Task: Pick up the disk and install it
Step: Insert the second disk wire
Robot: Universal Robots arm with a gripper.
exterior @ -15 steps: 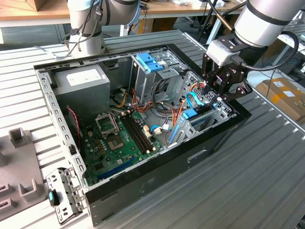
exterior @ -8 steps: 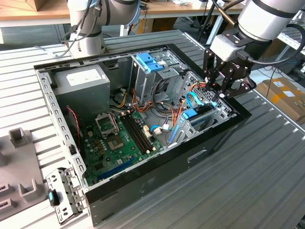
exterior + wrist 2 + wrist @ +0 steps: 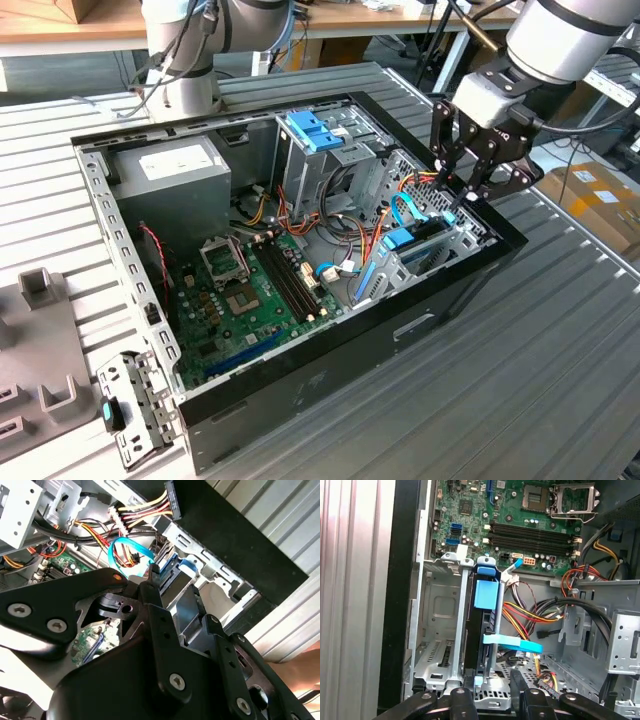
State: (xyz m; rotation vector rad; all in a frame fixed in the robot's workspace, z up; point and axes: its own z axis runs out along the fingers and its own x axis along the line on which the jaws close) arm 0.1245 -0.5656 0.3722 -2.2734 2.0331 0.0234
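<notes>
First wrist view: gripper [image 3: 492,692] fingers at disk's near end, grasp or release cannot tell | disk [image 3: 481,630] on edge in bay [image 3: 437,630], blue rail on top | judgement: push straight along slot, avoid blue cable [image 3: 512,642] | motherboard [image 3: 520,520] beyond

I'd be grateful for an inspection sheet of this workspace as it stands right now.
Surface: slatted metal table carrying an open computer case.
Job's things: the disk stands on edge in the drive cage, its blue rail facing up.
Clutter: grey fixture blocks and a loose metal bracket at the exterior view's left.
Grippers: the gripper hangs over the drive cage, just above the disk.
Cables: a light blue data cable loops near the disk; red, yellow and black power wires run beside the cage.
Surroundings: second arm's base, cardboard box.
</notes>
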